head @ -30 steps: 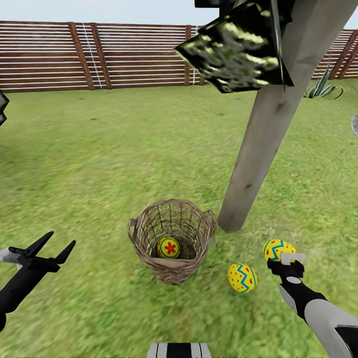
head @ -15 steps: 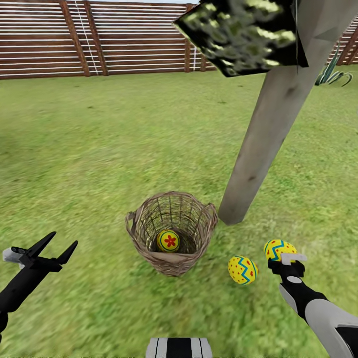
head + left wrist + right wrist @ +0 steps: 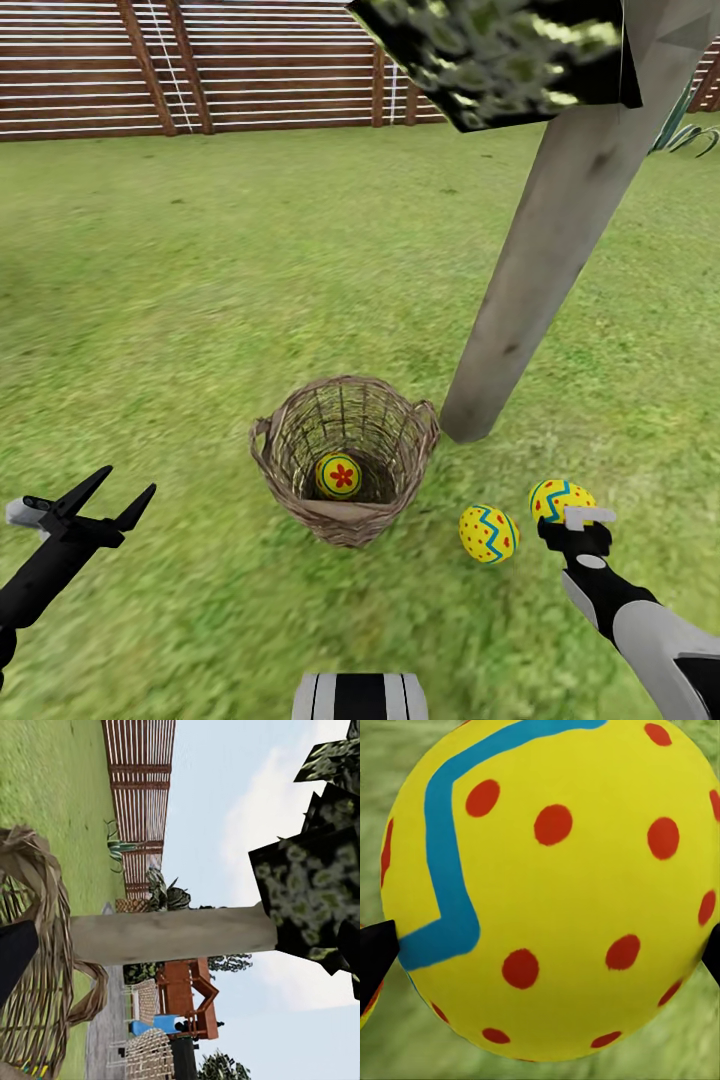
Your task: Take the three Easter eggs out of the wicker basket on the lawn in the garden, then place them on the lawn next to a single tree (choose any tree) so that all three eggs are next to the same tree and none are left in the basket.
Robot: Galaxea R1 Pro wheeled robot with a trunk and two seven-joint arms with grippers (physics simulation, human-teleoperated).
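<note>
The wicker basket [image 3: 345,505] stands on the lawn [image 3: 200,300] just left of the tree [image 3: 540,260] trunk's foot. One Easter egg [image 3: 340,475], yellow with a red flower, lies at the basket's bottom. A second egg [image 3: 488,533] with a blue zigzag and red dots rests on the grass right of the basket. My right gripper [image 3: 566,514] is shut on a third egg [image 3: 558,498], low over the grass near the trunk; up close this egg [image 3: 547,885] sits between both fingertips [image 3: 375,956]. Left of the basket, my left gripper [image 3: 108,498] is open and holds nothing. The left wrist view catches the basket's rim [image 3: 45,945] and the trunk [image 3: 172,934].
A wooden slat fence [image 3: 200,70] closes the far side of the lawn. Dark angular leaf panels [image 3: 500,50] hang overhead by the trunk. A spiky plant [image 3: 685,135] grows at the far right. Grass stretches open to the left and behind the basket.
The head camera has tilted, so the scenery has shifted up in the picture. Both grippers and the held egg keep their places in the picture; the basket and the egg on the grass have shifted up relative to them.
</note>
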